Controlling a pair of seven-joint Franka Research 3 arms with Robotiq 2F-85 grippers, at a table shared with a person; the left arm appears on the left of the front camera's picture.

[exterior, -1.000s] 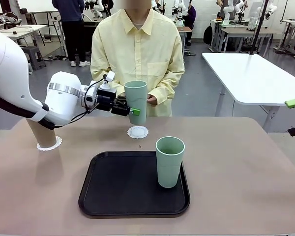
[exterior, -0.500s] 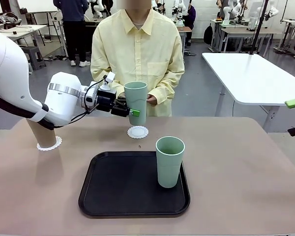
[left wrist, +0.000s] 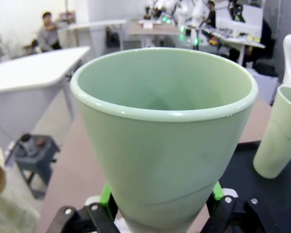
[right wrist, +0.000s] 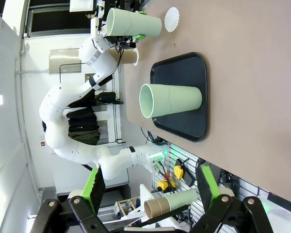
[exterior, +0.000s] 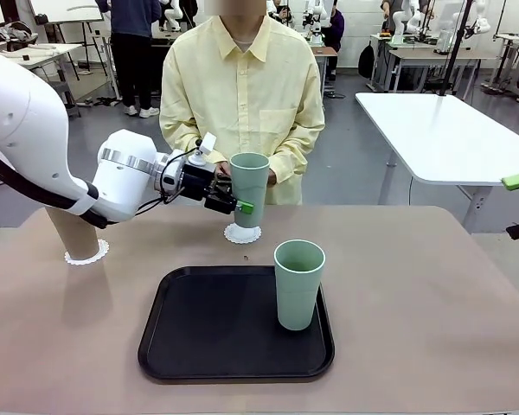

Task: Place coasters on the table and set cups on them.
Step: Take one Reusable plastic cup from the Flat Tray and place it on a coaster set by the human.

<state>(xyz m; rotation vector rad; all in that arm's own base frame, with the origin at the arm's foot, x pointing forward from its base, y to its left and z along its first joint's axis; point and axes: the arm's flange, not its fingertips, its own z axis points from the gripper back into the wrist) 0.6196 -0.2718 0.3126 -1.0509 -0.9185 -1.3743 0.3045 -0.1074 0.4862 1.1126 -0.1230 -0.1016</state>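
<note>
Left: brown cup (exterior: pixel 72 235) seated on coaster (exterior: pixel 88 253). Centre: left gripper (exterior: pixel 240 204) clamped on pale green cup (exterior: pixel 249 183), just over second coaster (exterior: pixel 242 234); placing step, calls for lowering squarely, then release. Right of centre: spare green cup (exterior: pixel 298 284) on tray (exterior: pixel 182 346). Right gripper (right wrist: pixel 151 189) spread wide, empty.

I've got the beige table (exterior: pixel 432 285) in front of me, with a black tray (exterior: pixel 216 333) lying by its near edge, about the middle. One lacy white coaster (exterior: pixel 102 251) lies toward the left edge; a second coaster (exterior: pixel 242 236) lies just beyond the tray's far side, nearer the far edge.
</note>
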